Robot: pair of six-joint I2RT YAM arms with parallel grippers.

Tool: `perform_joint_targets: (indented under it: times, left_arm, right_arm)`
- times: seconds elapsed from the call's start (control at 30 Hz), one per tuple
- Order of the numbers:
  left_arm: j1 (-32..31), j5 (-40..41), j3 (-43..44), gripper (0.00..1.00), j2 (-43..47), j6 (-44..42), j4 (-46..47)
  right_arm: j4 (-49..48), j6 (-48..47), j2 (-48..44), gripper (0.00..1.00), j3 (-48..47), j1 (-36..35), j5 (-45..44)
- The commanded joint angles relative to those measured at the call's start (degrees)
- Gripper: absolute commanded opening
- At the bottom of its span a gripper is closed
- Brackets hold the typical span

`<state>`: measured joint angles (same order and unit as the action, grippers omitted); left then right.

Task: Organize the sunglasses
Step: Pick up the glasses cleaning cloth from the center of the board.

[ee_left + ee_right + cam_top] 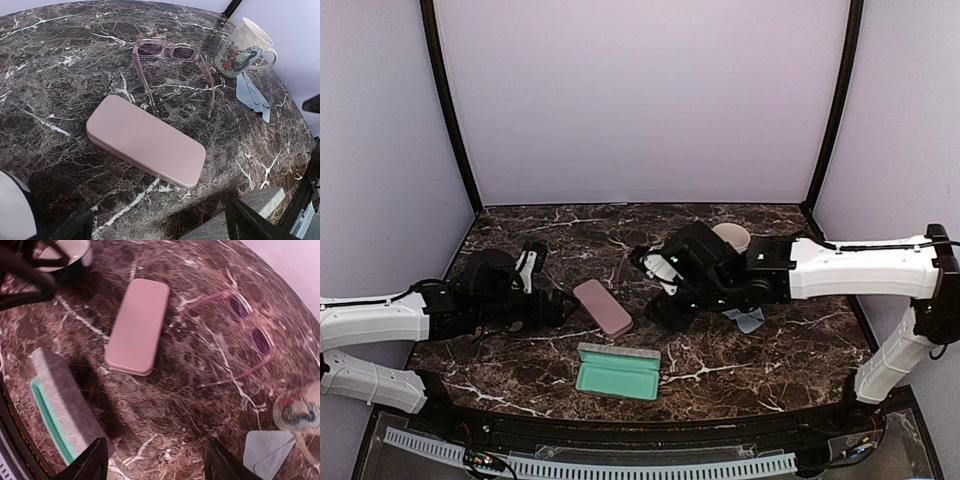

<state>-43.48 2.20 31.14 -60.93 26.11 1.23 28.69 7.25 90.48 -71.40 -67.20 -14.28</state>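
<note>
The sunglasses (170, 51) with a translucent pink frame and purple lenses lie unfolded on the marble, arms spread toward the closed pink case (145, 141). The right wrist view shows the sunglasses (250, 335) to the right of that pink case (138, 325). From above they are hidden under the right arm. My right gripper (157, 465) hovers open over bare marble near them, nothing between its fingers. My left gripper (160, 232) stands wide open just short of the pink case (603, 306), holding nothing. Seen from above, the left gripper (552, 305) and right gripper (665, 308) flank the case.
An open case (618, 372) with a green inside and grey lid lies near the front edge. A seahorse mug (243, 47) stands at the back right, with a light blue cloth (252, 95) beside it. Purple walls close in the table.
</note>
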Motion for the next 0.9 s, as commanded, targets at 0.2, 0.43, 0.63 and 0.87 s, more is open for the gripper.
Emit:
perform_joint_targets:
  times: [0.2,0.43,0.63,0.87]
  left_arm:
    - [0.3,-2.3,1.9,0.94,-1.2,-0.9,3.3]
    - [0.3,-3.8,2.0,0.94,-2.3,-0.5,4.5]
    - [0.3,-4.9,2.1,0.94,-3.2,-0.2,5.1]
    - [0.3,-5.4,1.7,0.93,-3.2,0.1,5.4]
  right_arm:
    - [-0.1,17.4,-11.7,0.61,18.3,16.8,-4.0]
    - [-1.9,19.8,-13.3,0.53,27.0,25.5,-4.5]
    - [-4.5,19.4,-9.2,0.48,28.6,26.4,-3.1]
    - [-7.6,18.7,-6.1,0.42,29.9,26.9,-0.1]
